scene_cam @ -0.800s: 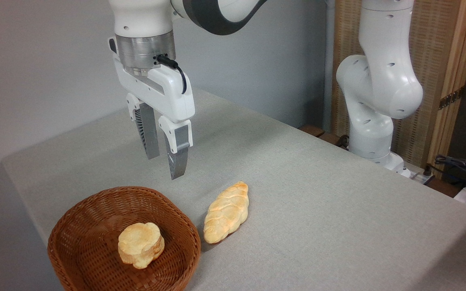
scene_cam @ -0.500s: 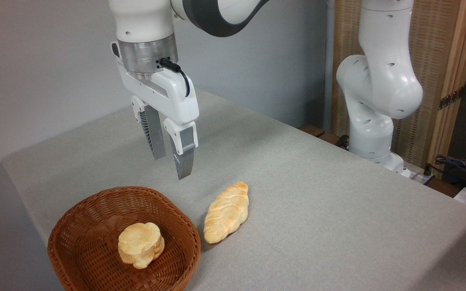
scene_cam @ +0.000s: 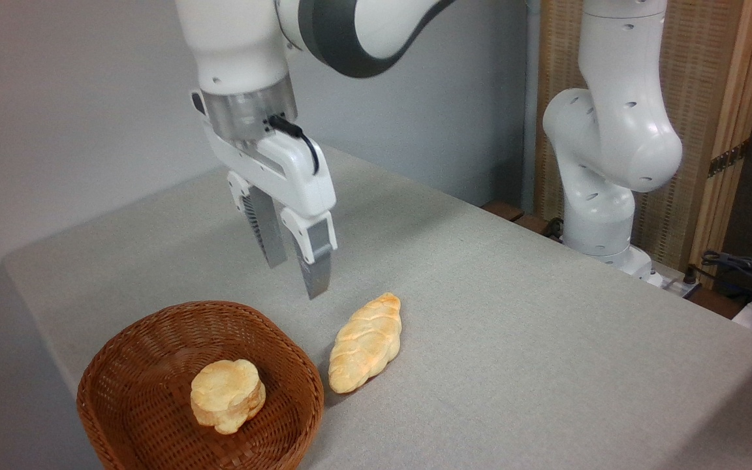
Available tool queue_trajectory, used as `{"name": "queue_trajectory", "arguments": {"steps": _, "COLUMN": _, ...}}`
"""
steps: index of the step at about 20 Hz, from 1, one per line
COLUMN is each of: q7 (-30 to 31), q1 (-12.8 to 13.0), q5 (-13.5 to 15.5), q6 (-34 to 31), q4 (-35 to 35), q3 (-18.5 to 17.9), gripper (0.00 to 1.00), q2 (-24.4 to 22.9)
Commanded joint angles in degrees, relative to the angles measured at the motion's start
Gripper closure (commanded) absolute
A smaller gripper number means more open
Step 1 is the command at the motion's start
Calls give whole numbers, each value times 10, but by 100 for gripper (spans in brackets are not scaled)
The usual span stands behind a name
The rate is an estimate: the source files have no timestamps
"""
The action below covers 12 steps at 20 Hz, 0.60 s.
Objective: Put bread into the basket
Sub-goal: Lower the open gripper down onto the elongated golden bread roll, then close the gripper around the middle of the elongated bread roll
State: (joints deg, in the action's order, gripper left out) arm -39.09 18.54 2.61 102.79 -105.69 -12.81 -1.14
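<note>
From my remote station I see the gripper (scene_cam: 296, 277) hanging in the air above the table (scene_cam: 513, 313), its two grey fingers (scene_cam: 316, 264) pointing down and tilted slightly, with a wide gap between them; the jaws are fully open and hold nothing. The fingertips are clear of the cloth-covered surface and sit up and to the left of the bread (scene_cam: 365, 343), not touching it. The bread is a braided golden loaf with toasted orange patches, lying flat on the table with its long axis running diagonally, one tapered end toward the back right and the other toward the front left. That nearer end rests just beside the right rim of the basket (scene_cam: 121, 365), close to it, though I cannot tell whether the two touch. The basket is round, brown and woven, sitting at the front left part of the table, near the table's left edge. Inside it lies a small round bun (scene_cam: 227, 395) with a scalloped edge, pale yellow, a bit right of the middle of the basket floor. The white arm (scene_cam: 239, 39) comes down from the top of the picture to the metal wrist ring, with a black cable (scene_cam: 304, 140) looping off the side of the gripper body. A second white robot arm stands at the back right, beyond the far table edge, in front of a wood-framed screen (scene_cam: 709, 98). Some dark cables (scene_cam: 741, 267) lie at the far right.
</note>
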Motion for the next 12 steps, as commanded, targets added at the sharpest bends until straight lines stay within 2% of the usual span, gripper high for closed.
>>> {"name": "queue_trajectory", "arguments": {"steps": 1, "q7": 9, "q1": 1, "q5": 3, "q6": -6, "q4": -44, "q3": -31, "gripper": 0, "q2": -22}}
{"name": "queue_trajectory", "arguments": {"steps": 6, "q7": 2, "q1": -2, "q5": 1, "q6": 11, "q4": -85, "q3": -37, "gripper": 0, "q2": -17}}
{"name": "queue_trajectory", "arguments": {"steps": 7, "q7": 4, "q1": -3, "q5": 2, "q6": 19, "q4": -87, "q3": -48, "gripper": 0, "q2": -14}}
{"name": "queue_trajectory", "arguments": {"steps": 12, "q7": 5, "q1": 4, "q5": 2, "q6": 60, "q4": -101, "q3": -48, "gripper": 0, "q2": 15}}
